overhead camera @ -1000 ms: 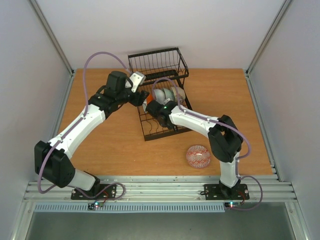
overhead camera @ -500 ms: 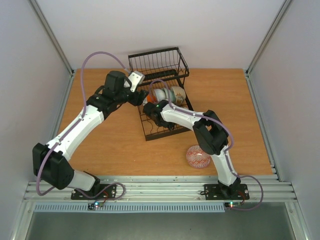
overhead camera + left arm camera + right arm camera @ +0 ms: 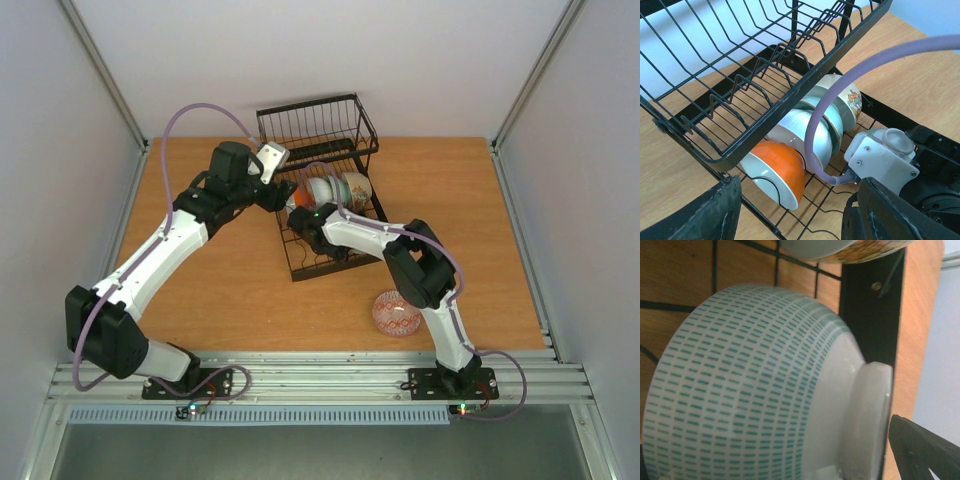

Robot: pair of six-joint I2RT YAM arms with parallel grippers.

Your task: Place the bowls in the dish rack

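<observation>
Right tool point(image 3: 303, 213) just opened wide, releasing green-dashed bowl point(image 3: 755, 385) into dish rack point(image 3: 330, 262) beside orange bowl point(image 3: 777, 172) and three others on edge. Left tool point(image 3: 790, 215) half open, empty, hovering at rack. Red-patterned bowl point(image 3: 397, 312) remains on table point(image 3: 220, 290).
</observation>
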